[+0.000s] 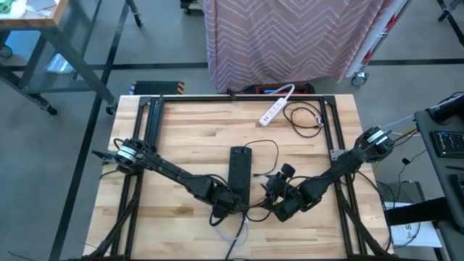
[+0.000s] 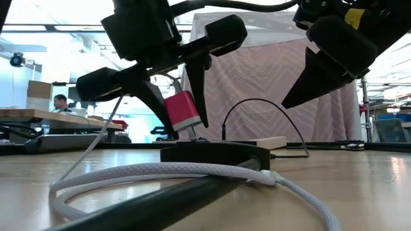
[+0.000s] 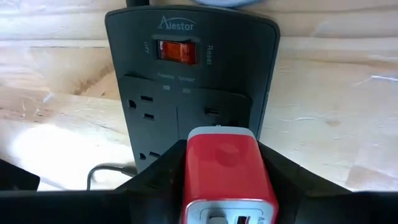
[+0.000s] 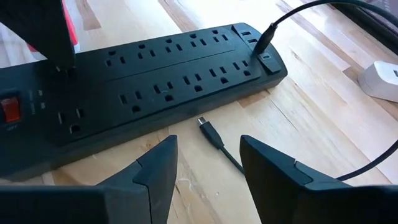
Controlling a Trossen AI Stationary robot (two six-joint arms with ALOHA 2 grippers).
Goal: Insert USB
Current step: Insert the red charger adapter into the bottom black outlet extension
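Note:
A long black power strip [image 1: 240,172] lies flat mid-table. My left gripper [image 3: 224,186] is shut on a red-and-white USB charger block [image 2: 183,110] and hangs over the strip's near end, by its red switch [image 3: 177,51]. The block's USB ports [image 3: 231,218] face the wrist. My right gripper [image 4: 208,155] stands open to the right of the strip, low over the table, with nothing between its fingers. A thin black cable's small plug end [image 4: 208,129] lies on the wood just beyond them. My left gripper pinches the charger block's two opposite sides [image 3: 189,177] between its two fingers. The fingers come from above, slanting toward the far edge. The block is tilted, its metal prongs [image 2: 194,133] pointing down at the strip's top. I cannot tell whether they touch it.
A thick white braided cable [image 2: 160,173] loops on the table near the front edge. A black cord [image 4: 264,37] is plugged into the strip's far end. A white power strip [image 1: 275,109] and a coiled black cable [image 1: 304,116] lie at the far side.

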